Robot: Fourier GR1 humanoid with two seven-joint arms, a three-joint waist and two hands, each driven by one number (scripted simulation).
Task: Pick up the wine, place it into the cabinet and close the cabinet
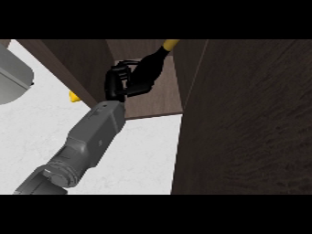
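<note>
The wine bottle point(150, 67) is dark with a yellow top and lies tilted, its neck pointing to the upper right, in front of the open cabinet's dark wooden inside point(134, 50). My left hand point(115, 84) is shut on the bottle's lower part, fingers curled round its left side, and hides part of it. The grey forearm comes up from the lower left. The cabinet's floor edge point(155, 114) runs just below the hand. The cabinet door point(253, 119) stands open and fills the right side of the view. My right hand does not show.
A white counter top point(138, 155) lies under the forearm. A grey rounded appliance point(3, 77) stands at the upper left. A small yellow thing point(74, 96) peeks out beside the cabinet's left wall point(70, 68).
</note>
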